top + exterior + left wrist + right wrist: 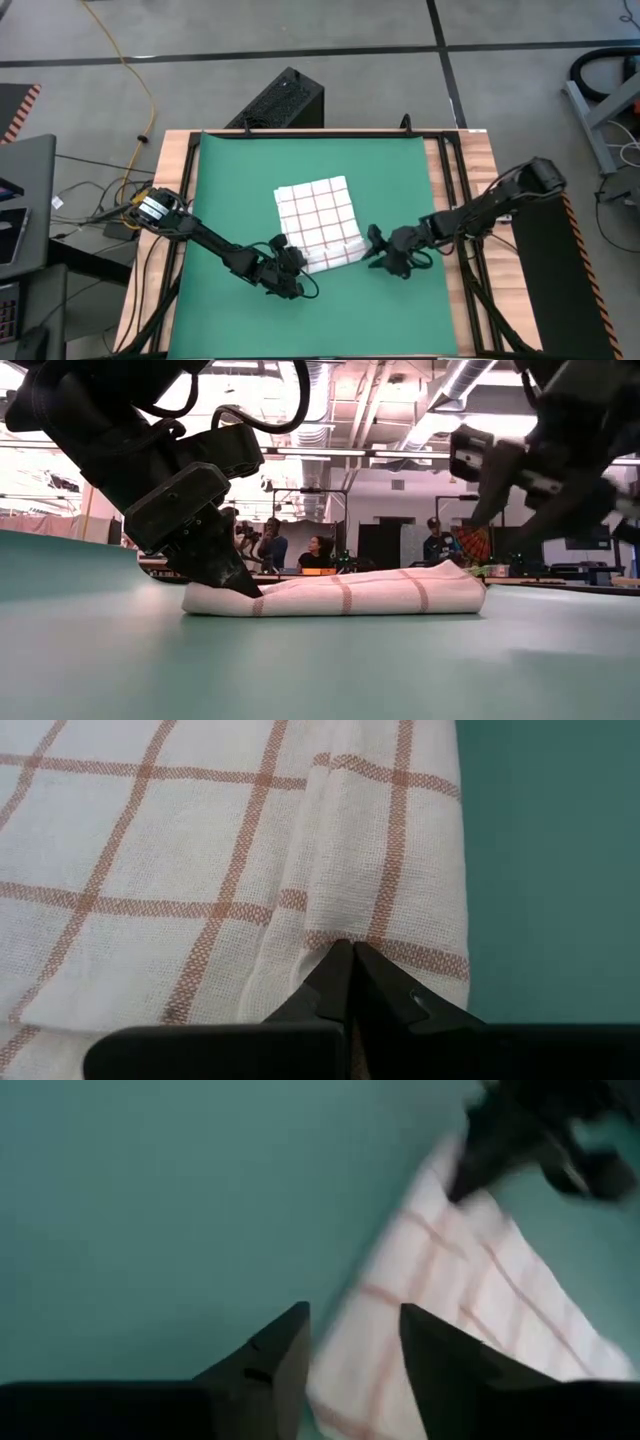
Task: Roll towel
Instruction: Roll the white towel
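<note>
The white towel (318, 218) with red-brown grid lines lies on the green mat (230, 180). Its near edge is rolled into a low thick band (340, 595) resting on the mat. My left gripper (290, 263) is shut at the band's left end; it also shows in the low view (245, 588). My right gripper (380, 252) is open, just off the band's right end and lifted above the mat (500, 470). In the right wrist view its fingers (350, 1350) stand apart before the towel (470, 1300), touching nothing. My left gripper has its shut fingertips (352, 958) at the rolled near edge of the towel (345, 925), close to its left end. A crease runs in the cloth from the tips. The fingers slant down from the near left. The towel lies on the mat; how many layers are caught cannot be told.
The green mat lies on a wooden table (480, 160) with black rails at both sides. A black box (285, 100) stands on the floor beyond the far edge. People and desks show in the room behind (320, 550). Bare mat surrounds the towel.
</note>
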`<control>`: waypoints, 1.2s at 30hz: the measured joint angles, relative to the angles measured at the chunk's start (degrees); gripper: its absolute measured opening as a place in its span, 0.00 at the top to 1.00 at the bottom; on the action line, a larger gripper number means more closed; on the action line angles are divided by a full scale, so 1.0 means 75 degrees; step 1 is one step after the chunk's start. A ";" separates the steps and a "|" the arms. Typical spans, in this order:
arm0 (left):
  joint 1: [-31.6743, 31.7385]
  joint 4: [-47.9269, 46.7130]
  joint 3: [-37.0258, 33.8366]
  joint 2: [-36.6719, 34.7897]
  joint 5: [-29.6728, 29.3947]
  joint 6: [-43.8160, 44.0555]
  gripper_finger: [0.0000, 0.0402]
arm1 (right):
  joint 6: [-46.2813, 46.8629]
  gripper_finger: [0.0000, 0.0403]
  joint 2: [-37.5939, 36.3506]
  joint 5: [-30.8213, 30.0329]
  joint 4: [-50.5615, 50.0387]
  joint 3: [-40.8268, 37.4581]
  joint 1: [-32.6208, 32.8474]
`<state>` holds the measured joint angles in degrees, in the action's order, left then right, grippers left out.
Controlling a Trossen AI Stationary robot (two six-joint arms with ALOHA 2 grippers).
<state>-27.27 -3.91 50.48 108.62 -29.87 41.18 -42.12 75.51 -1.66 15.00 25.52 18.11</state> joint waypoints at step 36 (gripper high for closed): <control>0.0006 -0.0040 0.0002 0.0000 0.0028 -0.0142 1.00 | 0.2719 0.48 0.2629 -0.0441 0.0721 0.0042 -0.0918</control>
<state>-27.22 -4.21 50.50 108.62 -29.66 40.12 -21.73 95.23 -4.97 20.40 25.83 11.22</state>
